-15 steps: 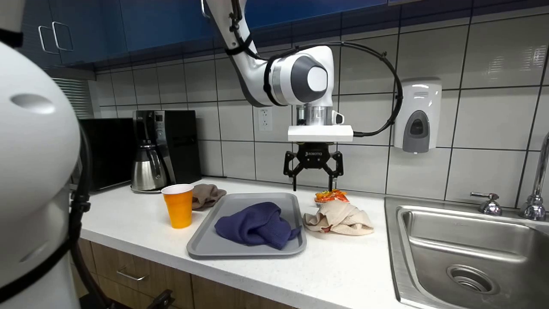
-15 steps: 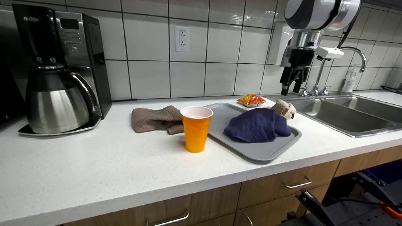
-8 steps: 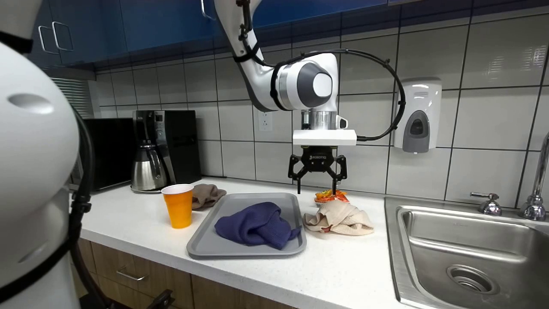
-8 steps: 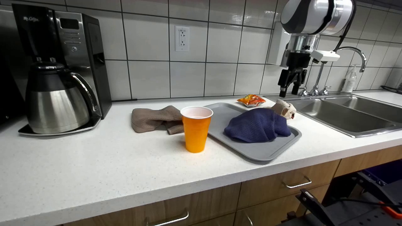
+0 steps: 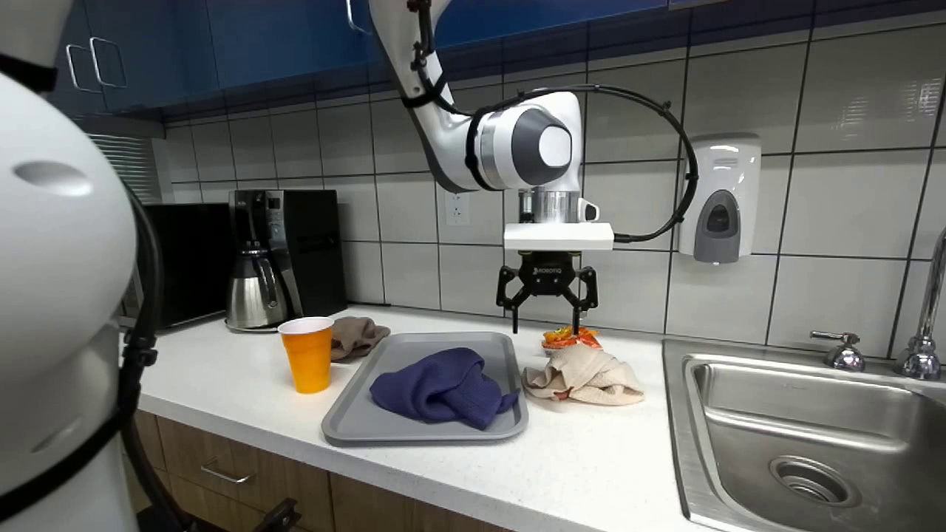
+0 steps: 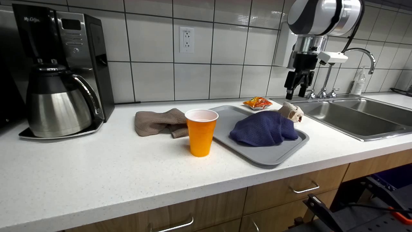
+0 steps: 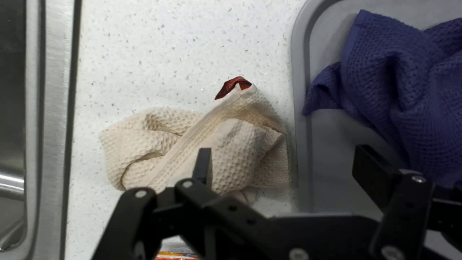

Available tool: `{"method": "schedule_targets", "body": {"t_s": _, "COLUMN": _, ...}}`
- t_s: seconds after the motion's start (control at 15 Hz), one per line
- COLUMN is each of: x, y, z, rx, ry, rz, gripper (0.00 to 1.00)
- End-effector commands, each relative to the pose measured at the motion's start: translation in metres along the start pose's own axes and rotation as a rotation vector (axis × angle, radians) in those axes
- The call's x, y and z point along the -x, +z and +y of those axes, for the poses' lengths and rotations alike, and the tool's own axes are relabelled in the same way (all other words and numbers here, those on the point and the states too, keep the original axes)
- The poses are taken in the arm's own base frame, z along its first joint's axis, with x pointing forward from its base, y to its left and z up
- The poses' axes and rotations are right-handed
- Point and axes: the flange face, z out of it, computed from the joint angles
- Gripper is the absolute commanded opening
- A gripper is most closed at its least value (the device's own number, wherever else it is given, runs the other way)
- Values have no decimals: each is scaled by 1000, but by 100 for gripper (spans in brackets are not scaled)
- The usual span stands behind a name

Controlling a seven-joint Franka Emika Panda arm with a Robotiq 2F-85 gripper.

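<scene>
**Empty above the beige cloth (image 7: 234, 155)**

I judge this a lining-up step: my gripper (image 5: 545, 332) is empty, fingers (image 7: 204, 166) wide apart. The cloth lies between tray (image 7: 302, 144) and sink (image 7: 54, 108), a red wrapper (image 7: 231, 87) peeking out. Lowering onto it would likely call for a sideways shift: the wrist view shows one finger over the tray. The arm (image 5: 484, 148) arches over, gripper pointing down.

In an exterior view, the gripper (image 5: 545, 331) hung with jaws spread above the counter (image 5: 591, 458), near a beige cloth (image 5: 587, 377); a purple cloth (image 5: 443, 388) lay on a gray tray (image 5: 362, 421) (an orange cup (image 5: 309, 360) stood upright beside it).
</scene>
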Motion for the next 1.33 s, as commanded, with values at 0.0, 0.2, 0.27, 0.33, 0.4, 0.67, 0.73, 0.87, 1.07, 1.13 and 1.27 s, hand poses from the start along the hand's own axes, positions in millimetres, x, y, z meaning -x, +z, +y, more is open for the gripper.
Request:
{"method": "schedule_targets", "body": {"t_s": 0.0, "x": -8, "y": -5, "z": 2, "rx": 26, "ry": 67, "rz": 27, "gripper": 100}}
{"method": "schedule_targets", "body": {"t_s": 0.2, "x": -13, "y": -8, "z": 6, "rx": 53, "ry": 129, "rz": 47, "gripper": 100}}
{"method": "schedule_targets", "body": {"t_s": 0.27, "x": -14, "y": -6, "z": 9, "rx": 59, "ry": 147, "rz": 47, "gripper": 100}}
{"method": "schedule_targets", "body": {"t_s": 0.33, "x": -15, "y": -6, "z": 12, "rx": 65, "ry": 164, "rz": 47, "gripper": 100}}
{"method": "schedule_targets", "body": {"t_s": 0.4, "x": -17, "y": -4, "z": 15, "rx": 66, "ry": 182, "rz": 48, "gripper": 100}}
{"method": "schedule_targets", "body": {"t_s": 0.67, "x": -23, "y": 5, "z": 28, "rx": 81, "ry": 248, "rz": 39, "gripper": 100}}
{"method": "schedule_targets", "body": {"t_s": 0.73, "x": -25, "y": 7, "z": 32, "rx": 82, "ry": 264, "rz": 38, "gripper": 100}}
{"method": "schedule_targets", "body": {"t_s": 0.87, "x": -29, "y": 13, "z": 40, "rx": 86, "ry": 290, "rz": 38, "gripper": 100}}
{"method": "schedule_targets", "body": {"t_s": 1.07, "x": -35, "y": 22, "z": 49, "rx": 91, "ry": 320, "rz": 41, "gripper": 100}}
{"method": "schedule_targets", "body": {"t_s": 1.13, "x": -37, "y": 27, "z": 53, "rx": 91, "ry": 329, "rz": 44, "gripper": 100}}
{"method": "schedule_targets", "body": {"t_s": 1.27, "x": -41, "y": 34, "z": 58, "rx": 98, "ry": 347, "rz": 45, "gripper": 100}}
